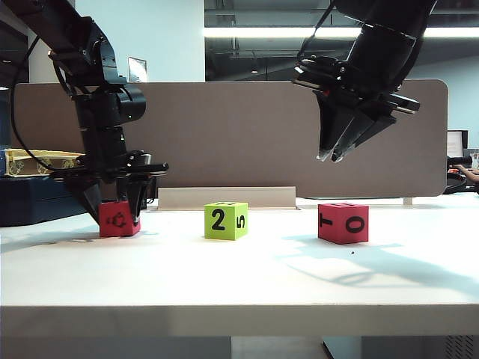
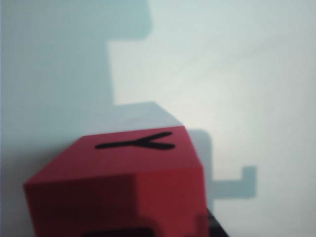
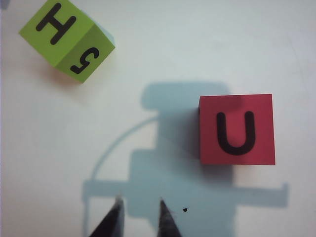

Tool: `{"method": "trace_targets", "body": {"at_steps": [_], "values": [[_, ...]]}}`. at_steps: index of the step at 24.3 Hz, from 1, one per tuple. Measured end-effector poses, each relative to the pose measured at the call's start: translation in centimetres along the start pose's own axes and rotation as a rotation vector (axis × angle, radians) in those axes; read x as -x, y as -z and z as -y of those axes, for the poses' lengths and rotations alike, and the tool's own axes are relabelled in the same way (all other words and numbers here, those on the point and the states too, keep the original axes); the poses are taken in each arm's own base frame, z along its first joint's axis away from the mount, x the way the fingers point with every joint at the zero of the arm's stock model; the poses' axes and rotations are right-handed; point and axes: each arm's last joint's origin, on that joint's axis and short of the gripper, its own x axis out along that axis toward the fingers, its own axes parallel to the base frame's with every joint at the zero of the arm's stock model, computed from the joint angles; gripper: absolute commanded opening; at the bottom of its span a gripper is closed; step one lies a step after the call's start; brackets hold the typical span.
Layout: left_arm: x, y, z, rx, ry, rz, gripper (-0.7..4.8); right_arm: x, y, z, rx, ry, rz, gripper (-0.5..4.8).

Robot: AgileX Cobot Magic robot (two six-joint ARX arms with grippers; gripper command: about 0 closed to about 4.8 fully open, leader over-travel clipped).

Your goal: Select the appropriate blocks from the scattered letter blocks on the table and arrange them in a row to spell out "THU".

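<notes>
Three letter blocks stand in a row on the white table [image 1: 247, 280]. My left gripper [image 1: 117, 215] is down at the table on the left. Its fingers press both sides of a pinkish-red block [image 1: 118, 220] with a small figure on its front. In the left wrist view that block [image 2: 123, 168] fills the space between the jaws and shows a Y-like mark. The lime green block [image 1: 225, 221] shows 2 and 5, with H on top [image 3: 66, 38]. The other pinkish-red block [image 1: 343, 223] shows T and 0, with U on top [image 3: 237, 129]. My right gripper [image 1: 329, 157] [image 3: 139, 201] hangs high above it, empty, tips slightly apart.
A grey-brown partition panel [image 1: 247, 127] closes off the back of the table, with a pale base strip [image 1: 228, 197] behind the green block. A dark speck [image 3: 185, 210] lies on the table near the U block. The table's thick front edge [image 1: 239, 321] runs across the near side.
</notes>
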Motion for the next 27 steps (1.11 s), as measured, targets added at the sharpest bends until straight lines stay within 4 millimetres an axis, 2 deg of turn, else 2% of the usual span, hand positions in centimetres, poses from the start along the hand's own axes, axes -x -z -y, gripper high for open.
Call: {"method": "trace_targets", "body": {"at_steps": [8,13,20,24,26,27], "values": [[0.0,1.1,4.3,-0.152,0.069,-0.029,2.69,0.0,0.0,0.0,0.000,0.000,0.000,0.89],[0.1,1.5,5.5,-0.177,0.094,-0.036,2.68,0.0,0.0,0.0,0.000,0.000,0.000,0.89],[0.2,2.2,8.4,-0.239,0.143,-0.028,2.69,0.0,0.0,0.0,0.001,0.000,-0.002,0.90],[0.2,2.0,8.1,-0.229,0.124,-0.012,2.86,0.0,0.2,0.0,-0.002,0.002,-0.025,0.89],[0.2,2.0,8.0,-0.228,0.120,-0.011,3.44,0.0,0.3,0.0,-0.002,0.002,-0.027,0.90],[0.2,2.0,8.0,-0.228,0.120,-0.011,3.50,0.0,0.3,0.0,-0.002,0.002,-0.027,0.90]]}}
